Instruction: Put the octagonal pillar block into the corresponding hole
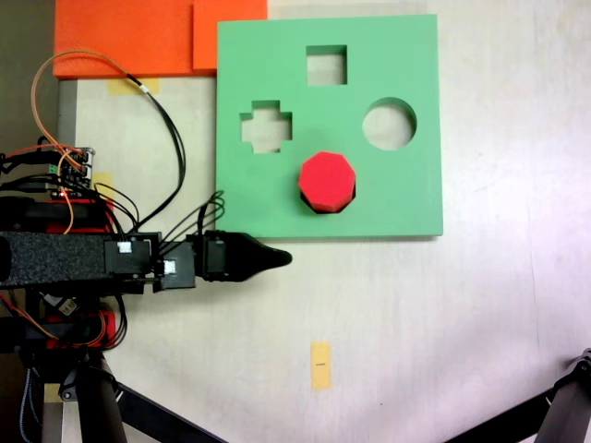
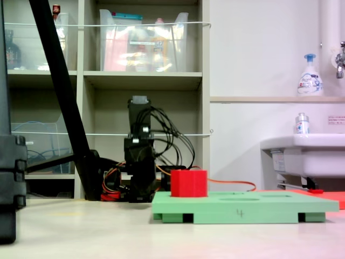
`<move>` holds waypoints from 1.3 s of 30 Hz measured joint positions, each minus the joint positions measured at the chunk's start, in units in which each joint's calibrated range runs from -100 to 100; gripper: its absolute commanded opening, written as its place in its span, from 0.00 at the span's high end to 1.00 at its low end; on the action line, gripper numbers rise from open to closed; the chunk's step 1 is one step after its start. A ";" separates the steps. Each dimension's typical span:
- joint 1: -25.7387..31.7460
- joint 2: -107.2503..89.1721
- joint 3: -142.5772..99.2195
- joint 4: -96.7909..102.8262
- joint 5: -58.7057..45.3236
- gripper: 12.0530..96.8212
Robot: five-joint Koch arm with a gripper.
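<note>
Bright red octagonal pillar block [image 1: 327, 179] standing proud in corresponding hole [image 1: 323, 209], hand [image 1: 280, 259] apart, grip unclear

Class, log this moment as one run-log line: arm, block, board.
arm: gripper off board, holding nothing | red octagonal block upright in green board, protruding | round hole empty

bright red octagonal pillar block [image 1: 327, 177], green foam board [image 1: 406, 189], black pincer [image 1: 277, 258], seemingly orange sheets [image 1: 129, 37]

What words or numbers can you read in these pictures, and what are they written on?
"4": on the front edge of the green board.
Label on the soap bottle: too blurred to read.
Sign on the wall above the sink: too small to read.
Small bottle on the sink: label unreadable.
</note>
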 measured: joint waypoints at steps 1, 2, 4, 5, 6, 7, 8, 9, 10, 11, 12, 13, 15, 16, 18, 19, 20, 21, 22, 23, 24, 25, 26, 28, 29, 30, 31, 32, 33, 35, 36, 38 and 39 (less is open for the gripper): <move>-0.39 -0.55 -2.35 2.64 -0.34 0.57; -0.73 -0.55 -5.49 3.82 -0.34 0.57; -1.07 -1.23 -10.39 4.21 -0.39 0.57; -1.12 -1.78 -11.76 3.72 -0.34 0.57; -1.17 -2.46 -12.93 3.52 -0.34 0.58; -1.17 -2.60 -13.13 2.84 -0.34 0.58; -1.17 -2.60 -13.13 1.66 -0.34 0.58; -1.17 -2.74 -13.13 0.49 -0.34 0.58; -1.17 -2.74 -13.13 -0.78 -0.34 0.58; -1.17 -2.74 -13.13 -2.25 -0.39 0.58; -1.17 -2.74 -13.13 -4.01 -0.49 0.57; -1.22 -3.01 -13.13 -5.19 -0.59 0.57; -1.22 -3.15 -13.23 -7.15 -0.59 0.58; -1.22 -3.15 -13.23 -7.44 -0.59 0.59; -1.22 -3.15 -13.23 -7.54 -0.59 0.59; -1.22 -3.15 -13.23 -7.54 -0.59 0.57; -1.22 -3.15 -13.23 -7.54 -0.59 0.56; -1.22 -3.15 -13.23 -7.54 -0.59 0.56; -1.22 -3.15 -13.23 -7.54 -0.59 0.56; -1.22 -3.15 -13.23 -7.54 -0.59 0.56; -1.22 -3.15 -13.23 -7.54 -0.59 0.56; -1.22 -3.15 -13.23 -7.54 -0.59 0.56; -1.22 -3.15 -13.23 -7.54 -0.59 0.56; -1.27 -3.15 -13.23 -7.54 -0.59 0.56; -1.27 -3.15 -13.23 -7.54 -0.59 0.56; -1.27 -3.15 -13.23 -7.54 -0.59 0.56; -1.22 -3.15 -13.23 -7.54 -0.59 0.56; -1.22 -3.15 -13.23 -7.54 -0.59 0.56; -1.22 -3.15 -13.23 -7.54 -0.63 0.56; -1.27 -3.15 -13.23 -7.54 -0.59 0.56; -1.27 -3.15 -13.23 -7.54 -0.59 0.56; -1.27 -3.15 -13.23 -7.54 -0.59 0.56; -1.27 -3.15 -13.23 -7.54 -0.59 0.56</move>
